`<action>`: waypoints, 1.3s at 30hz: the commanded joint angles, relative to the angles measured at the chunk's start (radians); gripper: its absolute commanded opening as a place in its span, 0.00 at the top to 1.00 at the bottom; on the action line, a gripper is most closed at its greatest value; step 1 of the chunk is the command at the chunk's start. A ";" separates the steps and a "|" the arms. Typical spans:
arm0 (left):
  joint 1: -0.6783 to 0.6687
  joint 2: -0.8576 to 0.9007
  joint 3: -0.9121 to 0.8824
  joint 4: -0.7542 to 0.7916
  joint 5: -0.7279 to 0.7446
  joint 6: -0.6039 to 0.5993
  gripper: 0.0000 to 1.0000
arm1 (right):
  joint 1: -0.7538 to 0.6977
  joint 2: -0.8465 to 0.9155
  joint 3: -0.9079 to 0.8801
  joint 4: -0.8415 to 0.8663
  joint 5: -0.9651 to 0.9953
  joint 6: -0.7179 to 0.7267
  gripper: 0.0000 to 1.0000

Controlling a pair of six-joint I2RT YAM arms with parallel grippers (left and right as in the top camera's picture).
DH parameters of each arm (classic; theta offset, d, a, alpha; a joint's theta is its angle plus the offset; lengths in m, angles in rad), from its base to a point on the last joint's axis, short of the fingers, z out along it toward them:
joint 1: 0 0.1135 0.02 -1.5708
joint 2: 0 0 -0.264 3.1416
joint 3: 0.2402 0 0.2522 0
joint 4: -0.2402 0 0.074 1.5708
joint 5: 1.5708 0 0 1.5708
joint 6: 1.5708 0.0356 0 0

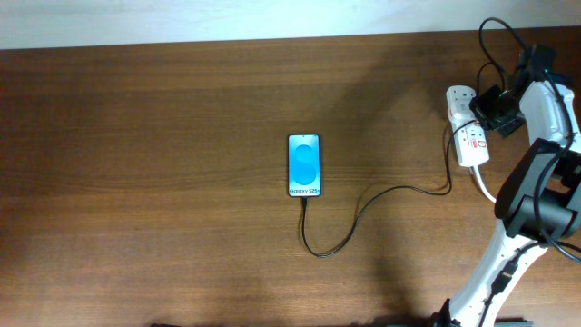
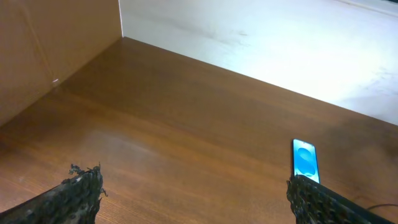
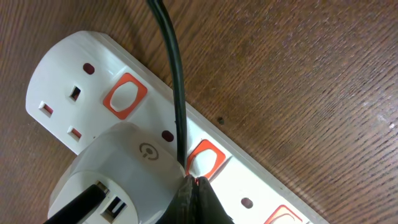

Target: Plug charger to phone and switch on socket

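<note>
The phone [image 1: 304,165] lies flat at the table's middle, blue screen up, with the thin black charger cable [image 1: 363,211] running from its near end in a loop toward the socket [image 1: 468,136] at the right. The phone also shows in the left wrist view [image 2: 305,159]. My right gripper [image 1: 497,109] is over the socket. In the right wrist view its shut fingertips [image 3: 194,182] touch the edge of a red switch [image 3: 205,158], next to a white adapter [image 3: 118,171] plugged into the socket [image 3: 74,68]. My left gripper [image 2: 193,193] is open and empty, above the bare table.
The socket's thick white cord [image 1: 484,186] curves off to the right under the right arm's forearm. Another red switch [image 3: 124,96] and an unused outlet sit at the strip's end. A brown wall panel [image 2: 50,43] stands at the table's left side.
</note>
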 commanded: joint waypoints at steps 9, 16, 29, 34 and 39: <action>0.006 -0.008 0.002 0.000 -0.007 -0.012 0.01 | 0.056 0.080 0.031 0.009 -0.014 -0.003 0.96; 0.006 -0.008 0.002 0.000 -0.007 -0.012 0.01 | 0.055 0.080 0.023 -0.005 -0.031 -0.003 0.96; 0.006 -0.008 0.002 0.000 -0.007 -0.012 0.01 | 0.053 0.149 0.023 -0.026 -0.014 -0.011 0.96; 0.006 -0.008 0.002 0.000 -0.007 -0.012 0.01 | 0.053 0.197 0.023 -0.056 -0.042 -0.014 0.96; 0.006 -0.008 0.002 0.000 -0.007 -0.012 0.01 | 0.053 0.241 0.023 -0.098 -0.045 -0.014 0.96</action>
